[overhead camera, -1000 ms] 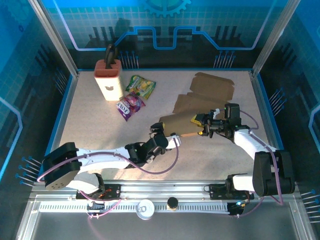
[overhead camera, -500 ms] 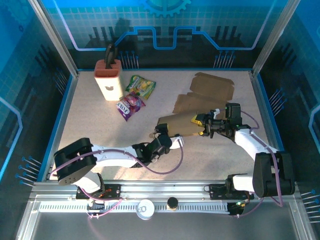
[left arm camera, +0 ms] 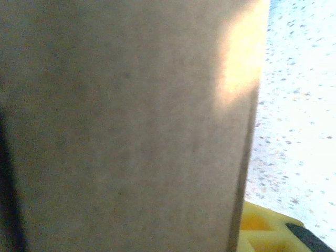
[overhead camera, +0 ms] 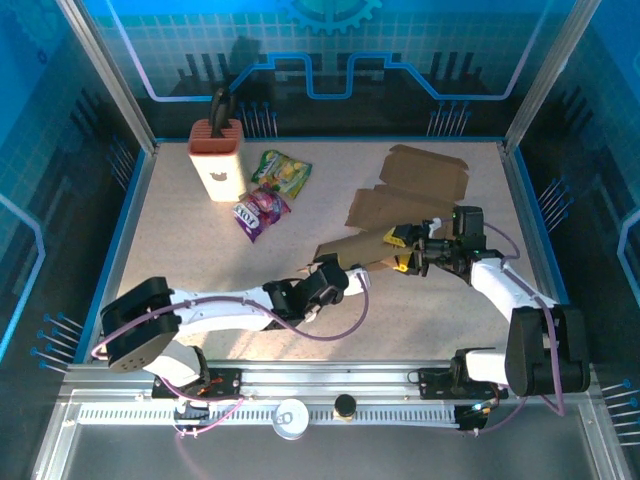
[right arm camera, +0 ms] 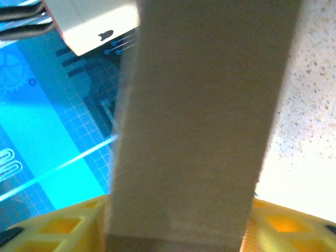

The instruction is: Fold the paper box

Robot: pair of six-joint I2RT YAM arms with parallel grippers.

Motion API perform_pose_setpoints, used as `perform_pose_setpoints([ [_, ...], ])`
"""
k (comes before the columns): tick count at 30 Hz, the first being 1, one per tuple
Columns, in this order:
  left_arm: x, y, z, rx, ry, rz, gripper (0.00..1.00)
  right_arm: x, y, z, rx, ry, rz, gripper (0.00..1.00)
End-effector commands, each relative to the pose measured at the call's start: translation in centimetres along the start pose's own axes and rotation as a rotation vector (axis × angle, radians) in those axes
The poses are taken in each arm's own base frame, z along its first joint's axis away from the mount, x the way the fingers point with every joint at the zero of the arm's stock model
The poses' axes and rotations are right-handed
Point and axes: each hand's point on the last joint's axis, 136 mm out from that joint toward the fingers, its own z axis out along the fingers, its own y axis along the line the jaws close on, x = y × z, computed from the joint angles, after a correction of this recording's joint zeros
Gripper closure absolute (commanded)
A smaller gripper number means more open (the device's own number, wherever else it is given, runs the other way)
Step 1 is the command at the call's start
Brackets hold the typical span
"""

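Count: two grippers, three brown card pieces, two snack packets, one knife block.

The paper box (overhead camera: 352, 250) is raised above the table, right of centre. It is thin matte brown card with straight edges. The tabletop is a pale speckled surface, stone-like in look.

The left gripper (overhead camera: 333, 270) is reaching in at the box's near-left edge. In the left wrist view, blurred card is filling nearly the whole picture, with one yellow finger (left arm camera: 262, 233) peeking out at bottom right just beside the card's edge. Whether this gripper is clamping the card or sitting loose, I cannot tell.

The right gripper (overhead camera: 402, 250) is meeting the box's right end. In the right wrist view a band of card is standing between two yellow latticed fingers (right arm camera: 58, 228), one on each side. Pinching or slack, I cannot tell.

Two spare card blanks are lying beyond the box. The nearer blank (overhead camera: 385, 207) is just behind it, and the far blank (overhead camera: 430, 170) has notched tabs.

The green packet (overhead camera: 282, 172) and the purple packet (overhead camera: 260, 212) are glossy and crinkled, lying just beside each other at far left of centre. The knife block (overhead camera: 217, 160) is standing near them, cream with an orange top and two black handles (overhead camera: 219, 102).
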Motion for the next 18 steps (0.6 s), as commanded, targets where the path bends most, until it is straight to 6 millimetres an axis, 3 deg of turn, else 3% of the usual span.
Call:
perform_pose_setpoints([
  [1,1.3,-1.2,-2.3,0.166,0.095,-0.112,0.73,-0.7,1.8,-2.0,-0.046,-0.077,-0.095,0.37],
  [6,2.7,-2.8,-5.5,0.348,0.23,-0.242,0.73,-1.1,1.1,-5.2,0.007,-0.269,-0.168,0.34],
  [11,3.8,-3.7,-7.8,0.449,0.332,-0.32,0.71,1.4,-0.6,-7.2,0.133,-0.465,-0.304,0.36],
  [14,4.5,-4.0,-8.4,0.494,0.383,-0.34,0.69,3.4,-1.8,-7.0,0.143,-0.533,-0.358,0.39],
  [18,5.3,-4.3,-8.1,0.515,0.424,-0.338,0.7,5.4,-3.5,-4.8,0.146,-0.516,-0.379,0.41],
])
